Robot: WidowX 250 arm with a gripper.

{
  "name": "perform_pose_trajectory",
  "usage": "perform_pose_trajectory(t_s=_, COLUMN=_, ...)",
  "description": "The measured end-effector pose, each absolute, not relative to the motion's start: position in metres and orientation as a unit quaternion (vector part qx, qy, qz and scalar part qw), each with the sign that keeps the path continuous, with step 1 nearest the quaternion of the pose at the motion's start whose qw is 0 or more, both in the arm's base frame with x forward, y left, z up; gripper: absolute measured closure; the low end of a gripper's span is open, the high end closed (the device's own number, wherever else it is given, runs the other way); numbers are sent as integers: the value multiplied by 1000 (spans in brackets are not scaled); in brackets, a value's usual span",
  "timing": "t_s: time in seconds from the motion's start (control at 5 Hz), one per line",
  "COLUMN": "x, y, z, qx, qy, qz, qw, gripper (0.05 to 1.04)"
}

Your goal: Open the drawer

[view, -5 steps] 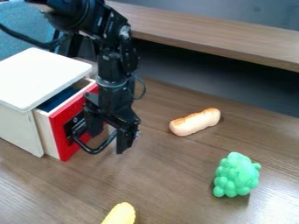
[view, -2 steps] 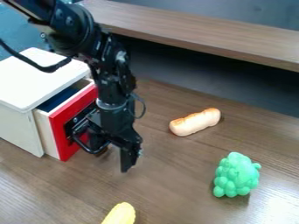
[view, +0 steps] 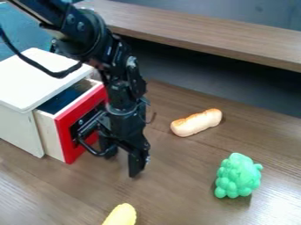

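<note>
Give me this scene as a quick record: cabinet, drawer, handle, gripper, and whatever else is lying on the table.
Cabinet: pale box with a white top, at the left
Drawer: red-fronted drawer, partly pulled out
Handle: black curved handle on the drawer front
Gripper: black gripper, fingers apart, at the handle
Bread: tan toy roll, lying right of the gripper
Green item: bumpy green toy, nearer the camera than the roll
Yellow item: yellow piece, cut off by the bottom edge
Surface: brown wood-grain table
</note>
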State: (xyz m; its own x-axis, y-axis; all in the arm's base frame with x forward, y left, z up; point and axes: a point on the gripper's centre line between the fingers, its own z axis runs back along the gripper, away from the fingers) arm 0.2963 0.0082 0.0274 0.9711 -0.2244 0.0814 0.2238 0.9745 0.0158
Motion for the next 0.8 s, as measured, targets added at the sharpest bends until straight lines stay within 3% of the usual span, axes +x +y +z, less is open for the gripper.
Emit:
perform_pose_trajectory(t_s=0.4, x=301, y=-31, z=28, qx=2, qy=-27, qz=-201, qw=979, gripper=84)
perform_pose_trajectory(t_s=0.8, x=298, y=-42, z=27, qx=18, qy=-32, qz=-191, qw=981, gripper=84)
